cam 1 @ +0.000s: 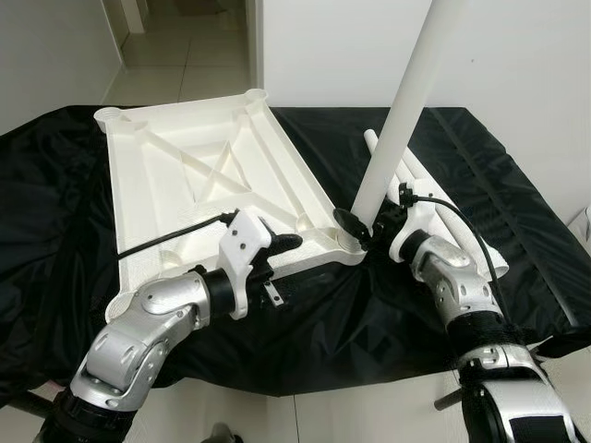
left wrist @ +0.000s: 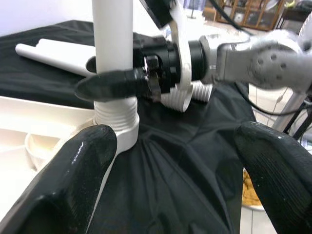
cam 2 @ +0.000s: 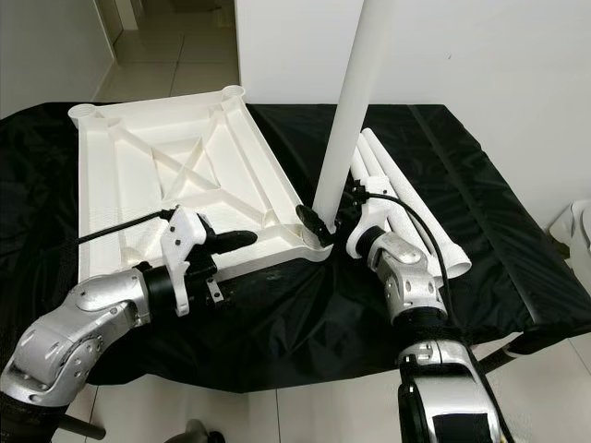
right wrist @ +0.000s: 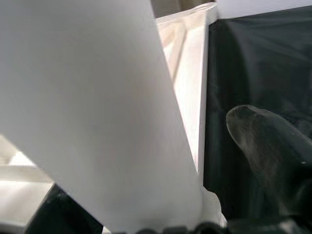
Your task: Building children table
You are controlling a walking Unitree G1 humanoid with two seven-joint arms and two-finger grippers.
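While the right end effector (cam 1: 355, 224) is open around one upright leg (cam 1: 406, 111), three legs (cam 2: 406, 208) lie flat; left end effector (left wrist: 175, 161) spread.

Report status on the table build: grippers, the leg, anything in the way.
Right gripper open around white leg, threaded end at corner socket of upturned tabletop. Left gripper open, at tabletop's near edge. Spare legs lie beside on black cloth; nothing blocking.

Glossy black plastic sheet (cam 1: 517, 185) drapes the whole worktop, wrinkled, hanging over the near edge. Pale tiled floor (cam 1: 185, 65) runs far-left into a corridor; plain white wall (cam 1: 517, 55) behind, far right. Wooden shelving unit (left wrist: 243, 9) in the far background, blurred.
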